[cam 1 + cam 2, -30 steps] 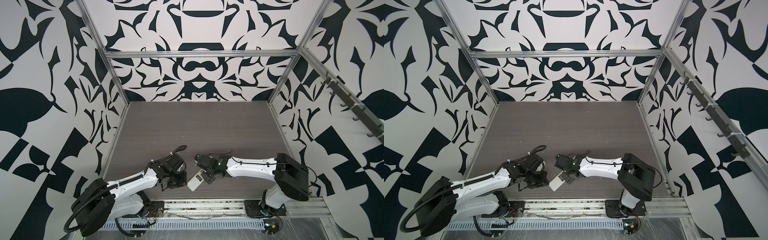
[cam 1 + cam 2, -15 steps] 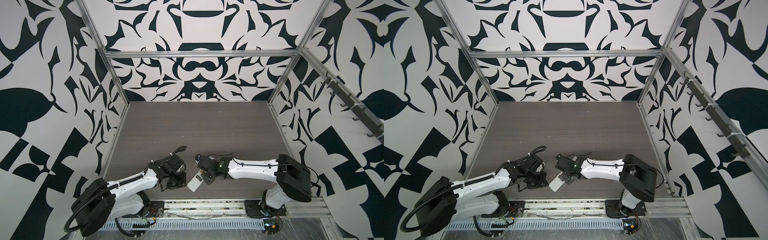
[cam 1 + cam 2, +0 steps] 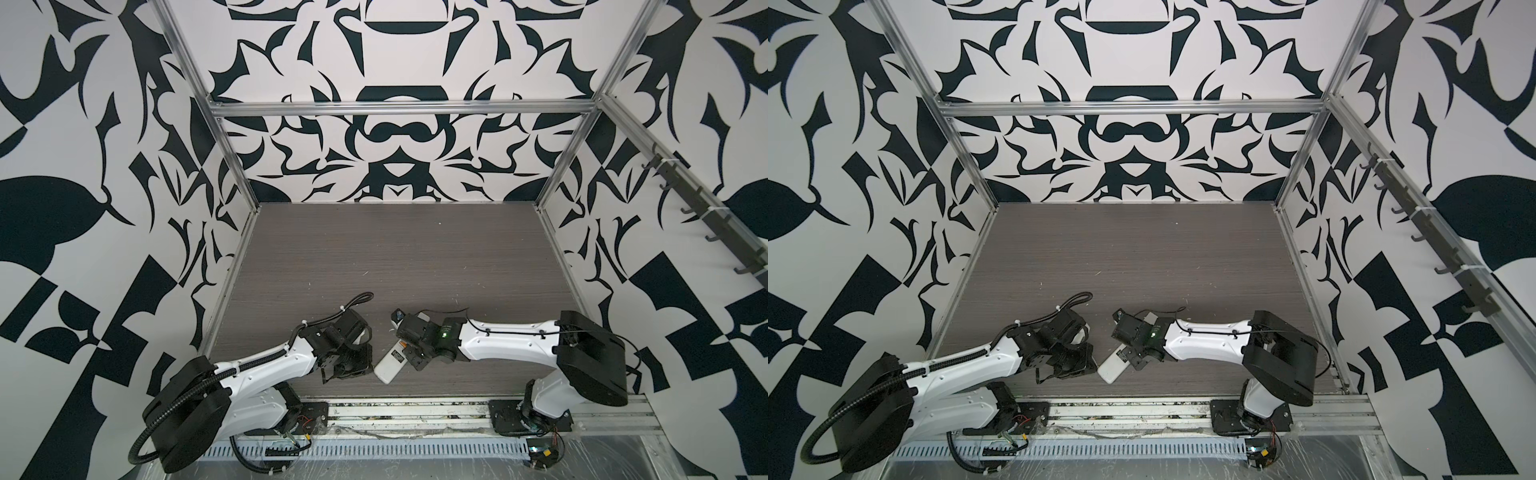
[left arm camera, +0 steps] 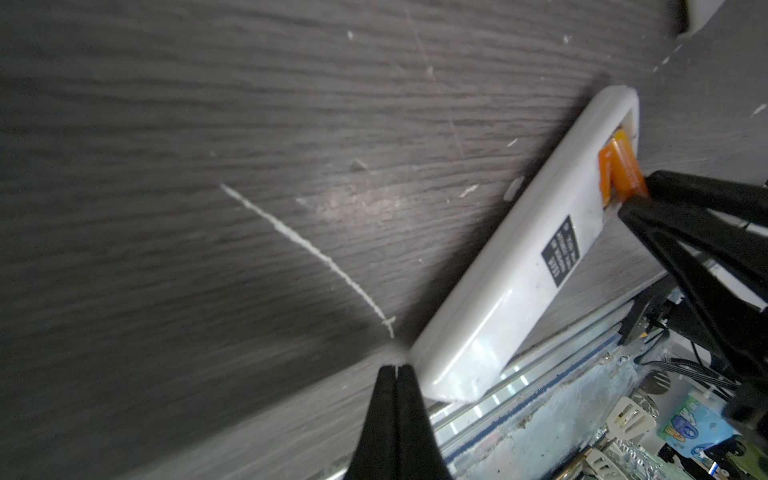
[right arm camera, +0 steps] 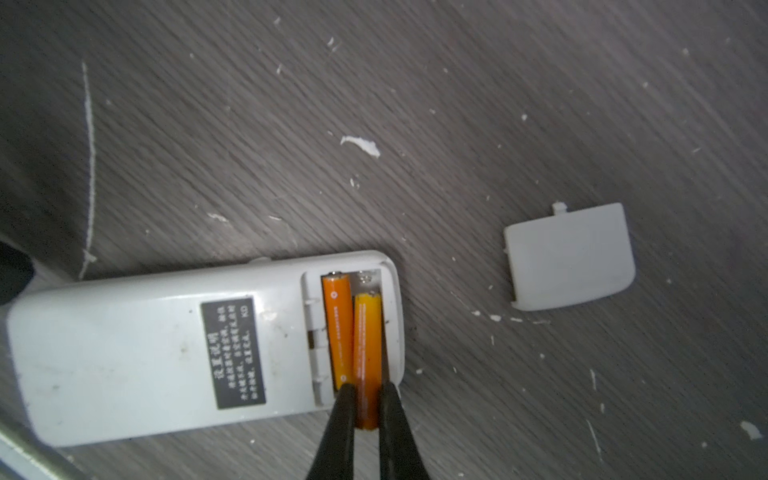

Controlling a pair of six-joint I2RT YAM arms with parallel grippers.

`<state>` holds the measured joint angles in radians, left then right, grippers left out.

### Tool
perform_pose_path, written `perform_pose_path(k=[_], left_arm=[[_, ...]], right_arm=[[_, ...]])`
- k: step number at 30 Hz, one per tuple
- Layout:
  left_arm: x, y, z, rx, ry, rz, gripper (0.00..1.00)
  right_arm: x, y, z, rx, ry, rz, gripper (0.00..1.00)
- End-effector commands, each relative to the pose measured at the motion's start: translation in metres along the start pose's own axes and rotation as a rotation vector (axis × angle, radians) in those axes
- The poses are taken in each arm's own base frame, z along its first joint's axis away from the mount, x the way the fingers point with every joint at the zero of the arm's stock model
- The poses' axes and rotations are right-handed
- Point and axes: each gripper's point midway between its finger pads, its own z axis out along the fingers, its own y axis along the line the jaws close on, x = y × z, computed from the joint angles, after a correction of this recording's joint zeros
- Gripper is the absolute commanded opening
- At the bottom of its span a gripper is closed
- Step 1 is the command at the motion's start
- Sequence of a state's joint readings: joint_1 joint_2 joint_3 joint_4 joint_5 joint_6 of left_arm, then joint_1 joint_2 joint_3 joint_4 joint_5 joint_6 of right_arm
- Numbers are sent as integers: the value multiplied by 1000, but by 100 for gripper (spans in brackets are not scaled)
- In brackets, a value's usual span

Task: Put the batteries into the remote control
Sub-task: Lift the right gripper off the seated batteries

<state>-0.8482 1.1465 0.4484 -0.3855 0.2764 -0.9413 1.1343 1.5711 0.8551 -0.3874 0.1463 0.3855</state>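
Near the front edge of the dark wood-grain table (image 3: 395,257), between the two arms, the remote control (image 3: 386,365) is laid face down, its white back and dark label (image 5: 233,353) turned up. Its battery compartment is uncovered, and one battery (image 5: 337,328) is seated along the inner slot. The second battery (image 5: 368,357) is gripped near its lower end between the narrowed jaws of the right tool (image 5: 366,409); it is seen partly inside the compartment, beside the first and touching it, with its held end projecting past the remote's edge. The detached white battery cover (image 5: 570,257) is seen flat on the table, apart from the remote's compartment end. The left tool (image 4: 395,374) is closed with nothing between its jaws, its tip just beside the remote's far corner; contact cannot be told. White flecks and a pale scratch (image 4: 307,253) are scattered over the table.
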Motion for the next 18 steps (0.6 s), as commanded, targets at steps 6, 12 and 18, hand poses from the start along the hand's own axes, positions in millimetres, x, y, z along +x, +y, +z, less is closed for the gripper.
perform_pose_path(k=[6,12,18], left_arm=[[1,8,2,-27,4,0,0],[1,7,2,-27,5,3,0],[1,7,2,-24,4,2,0]], right_arm=[[-10,0,-10,1,-81,33,0],[-10,3,-9,-5,-85,34,0],[-10,-4,-6,37,-86,43,0]])
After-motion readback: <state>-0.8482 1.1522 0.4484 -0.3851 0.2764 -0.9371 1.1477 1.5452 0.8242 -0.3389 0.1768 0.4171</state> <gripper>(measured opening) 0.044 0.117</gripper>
